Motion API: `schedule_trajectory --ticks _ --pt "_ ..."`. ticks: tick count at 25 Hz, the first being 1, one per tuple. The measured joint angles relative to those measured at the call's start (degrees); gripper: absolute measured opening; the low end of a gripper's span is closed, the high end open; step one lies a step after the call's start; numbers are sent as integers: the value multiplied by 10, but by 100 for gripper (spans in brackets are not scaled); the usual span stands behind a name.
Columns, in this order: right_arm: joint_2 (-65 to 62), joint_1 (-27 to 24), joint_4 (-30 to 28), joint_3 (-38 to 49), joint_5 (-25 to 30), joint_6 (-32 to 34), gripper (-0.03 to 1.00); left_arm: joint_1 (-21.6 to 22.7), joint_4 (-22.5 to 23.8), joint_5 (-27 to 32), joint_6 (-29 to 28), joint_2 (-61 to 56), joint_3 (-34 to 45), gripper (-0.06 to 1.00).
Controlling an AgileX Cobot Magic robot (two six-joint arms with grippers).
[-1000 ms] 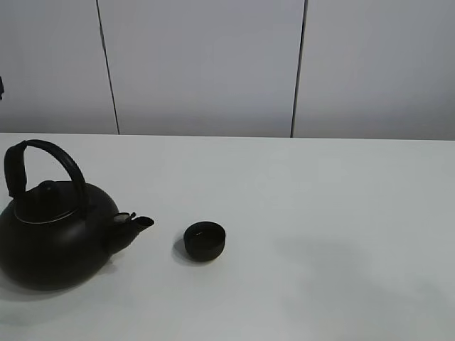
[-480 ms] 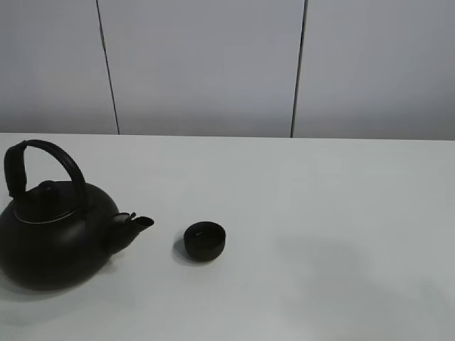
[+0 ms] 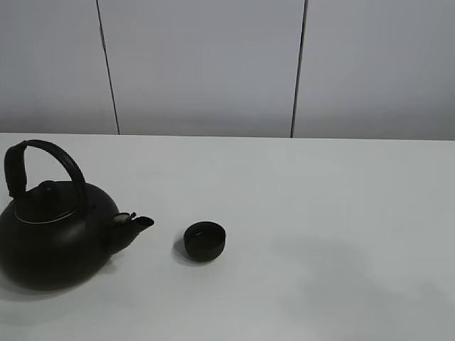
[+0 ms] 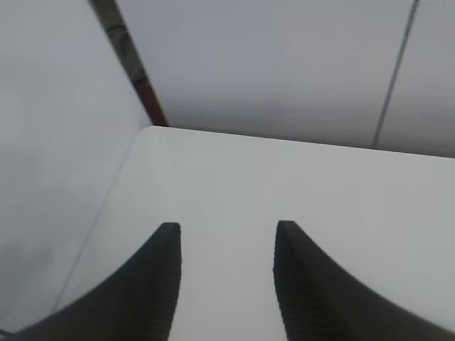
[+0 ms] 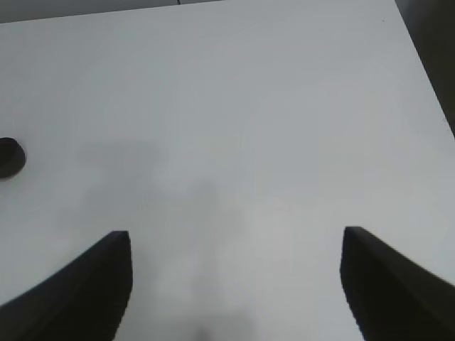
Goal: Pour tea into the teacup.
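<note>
Nothing of the pour is under way yet: the kettle (image 3: 55, 234) is sitting upright on the white table (image 3: 320, 213), no stream of tea is showing, and neither gripper is touching it. The left gripper (image 4: 226, 280) is hanging with its jaws apart and nothing between them, only bare table ahead of its fingertips; neither kettle nor cup is showing in its wrist view, so how far it is standing from the handle cannot be told. The right gripper (image 5: 236, 284) is standing wide open and empty too, with the teacup (image 5: 10, 157) lying well ahead of it and off beyond its left finger. In the high view the teacup (image 3: 205, 241) is resting mouth upward, near the tip of the kettle's spout (image 3: 135, 224) but clear of it. The kettle's long axis is running from its body through the spout, and the spout is pointing toward the cup, which looks favourable for tipping. Still to do, by my judgement: grasping the arched handle (image 3: 43, 160), lifting, tilting over the cup, and setting the kettle back.
</note>
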Motion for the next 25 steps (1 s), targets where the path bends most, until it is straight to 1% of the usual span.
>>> schedule_trajectory --ticks 4,6,8,11,13,16,18,21,25 --pt "0 0 0 0 0 0 56 81 -6 0 31 -17 0 31" --pt "0 0 0 0 0 0 56 111 -9 0 36 -24 0 31" --pt "0 0 0 0 0 0 56 131 -11 10 37 -37 0 31" --pt "0 0 0 0 0 0 56 138 -17 40 37 -76 0 31" --pt "0 0 0 0 0 0 56 138 -30 69 36 -112 0 31" --pt "0 0 0 0 0 0 56 138 -55 121 36 -189 0 31" --pt "0 0 0 0 0 0 56 138 -74 154 37 -261 -1 31" --pt "0 0 0 0 0 0 56 138 -98 210 61 -375 -5 31" --pt "0 0 0 0 0 0 56 138 -120 315 99 -515 -9 31"
